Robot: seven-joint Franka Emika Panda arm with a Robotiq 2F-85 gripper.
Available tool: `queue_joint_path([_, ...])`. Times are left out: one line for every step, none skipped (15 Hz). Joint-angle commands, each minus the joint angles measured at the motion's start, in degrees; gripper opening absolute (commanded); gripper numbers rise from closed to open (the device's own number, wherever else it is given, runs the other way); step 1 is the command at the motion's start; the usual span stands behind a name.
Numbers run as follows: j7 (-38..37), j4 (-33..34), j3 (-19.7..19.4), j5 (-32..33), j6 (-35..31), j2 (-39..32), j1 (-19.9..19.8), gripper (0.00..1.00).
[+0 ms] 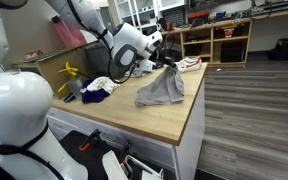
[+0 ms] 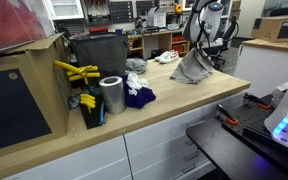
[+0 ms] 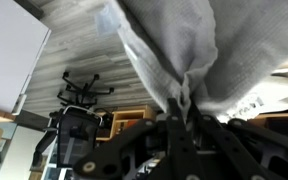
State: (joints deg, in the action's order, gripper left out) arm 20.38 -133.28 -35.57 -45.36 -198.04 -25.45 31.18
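One cloth [image 1: 162, 90] is pinched at a fold by the gripper [image 1: 154, 58], jaws narrow on it, so it drapes in a peak below them with its hem on the counter [image 1: 176, 122]. The wrist view shows the fold between the fingers [image 3: 144, 142]; both exterior views show the hem touching down.

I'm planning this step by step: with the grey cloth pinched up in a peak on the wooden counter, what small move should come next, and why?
Probably ease the jaws open. The jaws of the gripper pinch the grey cloth at its peak, while its lower folds rest on the wooden counter, so it would likely settle there rather than slide off.
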Motion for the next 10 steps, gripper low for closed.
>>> queue_joint_path([0.6,4.1,-11.3,-1.6,0.0,-6.0,11.9,0.43])
queue_joint_path([0.1,3.8,-13.3,-0.9,0.0,-6.8,14.6,0.52])
queue_joint_path([-0.2,3.3,-15.0,-0.7,0.0,-7.3,17.3,0.58])
queue_joint_path([-0.5,2.3,-16.1,-0.3,0.0,-7.3,19.8,0.67])
queue_joint_path([-0.6,1.4,-16.8,-0.1,0.0,-7.3,22.0,0.73])
queue_joint_path([-0.5,-0.3,-15.9,-0.1,0.0,-6.0,22.9,0.81])
queue_joint_path([-0.3,-2.6,-13.1,0.2,0.0,-3.2,22.1,0.89])
queue_joint_path([-0.4,-4.0,-11.7,0.5,2.2,-1.4,22.2,0.95])
queue_joint_path([-0.6,-5.1,-10.7,0.6,4.4,-0.4,22.2,1.00])
queue_joint_path([-1.0,-5.9,-9.3,0.9,5.9,0.4,21.6,1.00])
